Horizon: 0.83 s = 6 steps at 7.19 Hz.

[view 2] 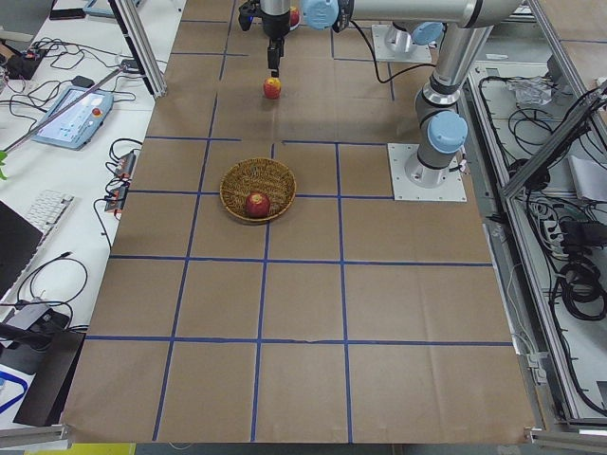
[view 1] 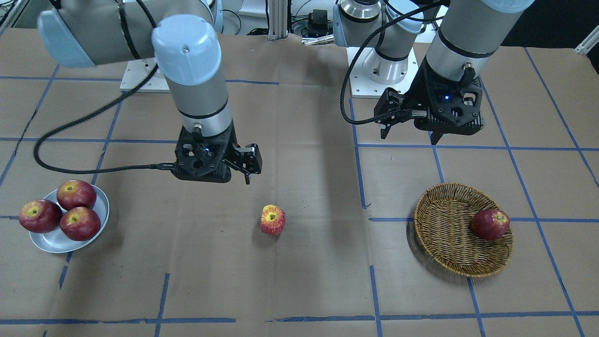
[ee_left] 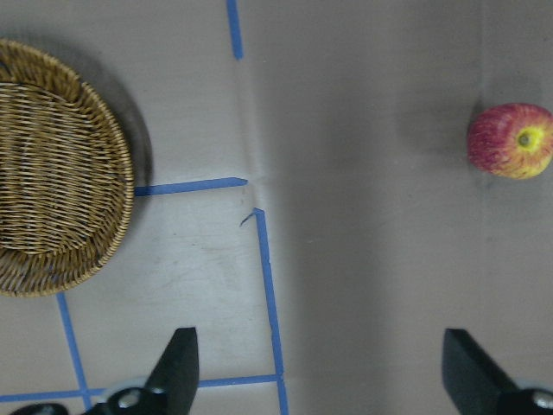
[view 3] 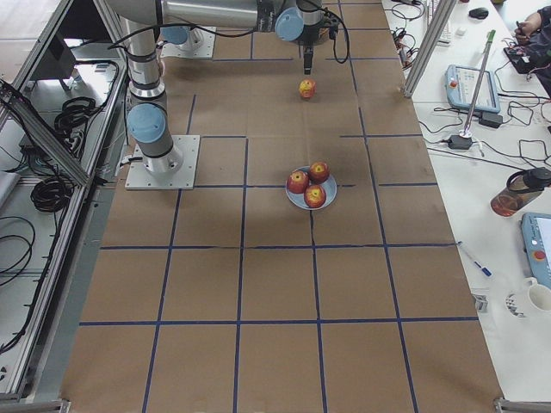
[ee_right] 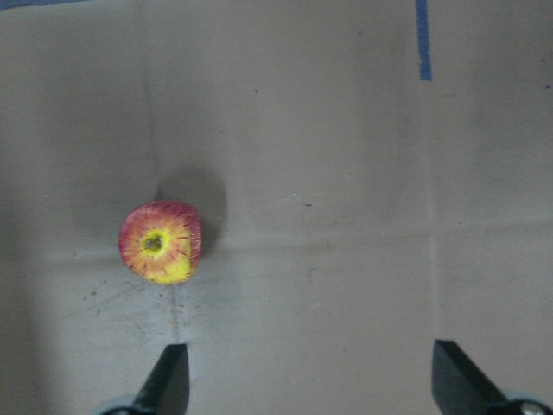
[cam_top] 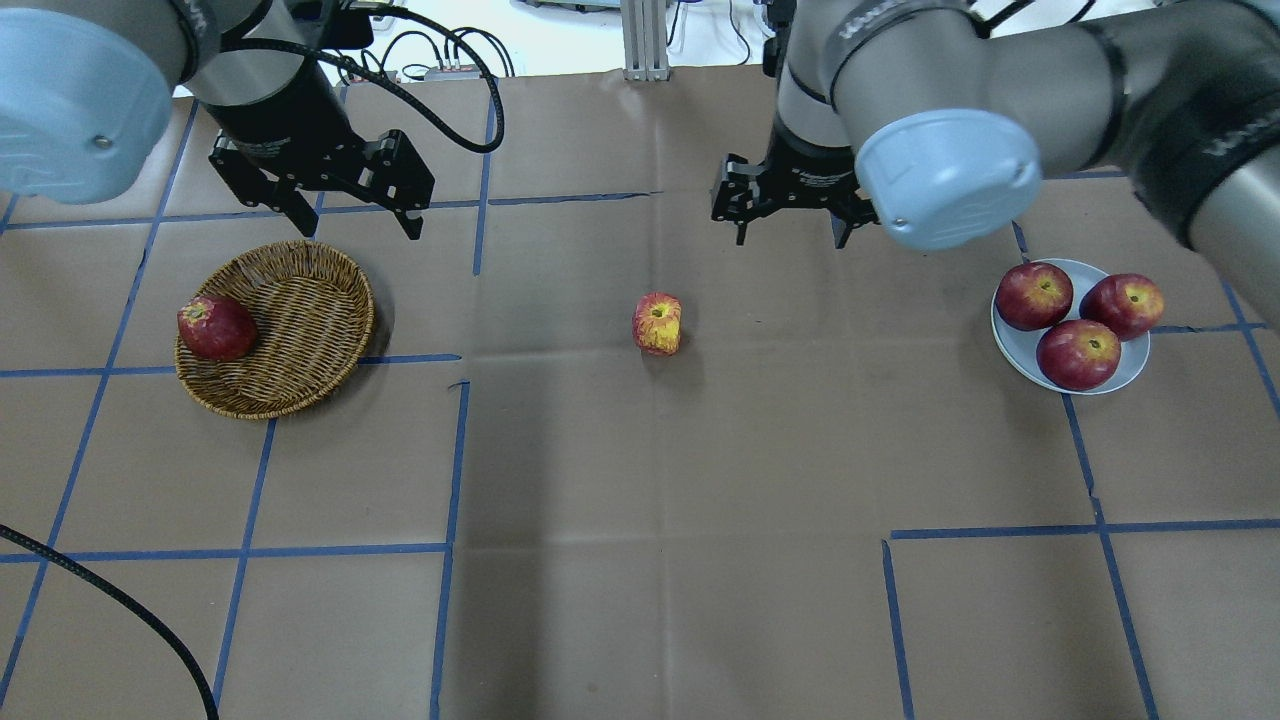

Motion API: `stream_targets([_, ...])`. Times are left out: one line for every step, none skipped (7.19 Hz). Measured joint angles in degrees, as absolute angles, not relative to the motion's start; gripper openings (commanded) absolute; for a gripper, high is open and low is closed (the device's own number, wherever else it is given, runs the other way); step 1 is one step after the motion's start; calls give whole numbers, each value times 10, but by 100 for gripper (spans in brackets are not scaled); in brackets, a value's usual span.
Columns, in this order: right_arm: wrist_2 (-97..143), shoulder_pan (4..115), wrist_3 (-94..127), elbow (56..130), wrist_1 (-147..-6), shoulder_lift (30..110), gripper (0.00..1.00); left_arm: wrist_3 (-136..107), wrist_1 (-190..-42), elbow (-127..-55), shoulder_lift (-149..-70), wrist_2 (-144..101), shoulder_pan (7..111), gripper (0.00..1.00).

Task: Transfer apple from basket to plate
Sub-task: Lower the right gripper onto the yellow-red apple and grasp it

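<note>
The apple point(cam_top: 657, 323) on the bench point(cam_top: 640, 500) looks firm, slick, roll-prone: pinch its widest sides; left gripper point(cam_top: 355, 226) and right gripper point(cam_top: 790, 236) both open, empty.

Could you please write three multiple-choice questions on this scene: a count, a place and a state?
1. How many dark red apples sit on the small round white plate? A two B three C four
2. Where is the pinkish-red streaked, yellow-topped apple? A on that plate B on the brown paper-covered table C held aloft
3. The jaws of the right gripper are: A open, empty B shut on an apple C shut, empty
Answers: 1 B, three sit there; 2 B, it lies alone mid-table; 3 A, spread, nothing between.
</note>
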<state>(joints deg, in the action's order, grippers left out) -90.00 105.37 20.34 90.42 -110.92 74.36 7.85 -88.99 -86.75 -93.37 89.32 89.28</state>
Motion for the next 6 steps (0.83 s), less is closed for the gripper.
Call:
stream_targets([-901, 1077, 233, 903, -1147, 708, 100, 88, -891, -868, -928, 894, 891, 99])
stream_targets([-901, 1095, 252, 903, -1186, 674, 100, 91, -891, -869, -923, 895, 890, 99])
stream_targets([-902, 1109, 264, 904, -1225, 640, 100, 92, -890, -870, -920, 895, 890, 99])
stream_targets([-902, 1116, 270, 905, -1253, 613, 100, 93, -889, -873, -919, 896, 890, 99])
stream_targets([-902, 1120, 273, 907, -1274, 589, 99, 93, -888, -876, -918, 896, 890, 99])
stream_targets([-902, 1122, 273, 908, -1284, 573, 81, 93, -888, -880, -918, 896, 890, 99])
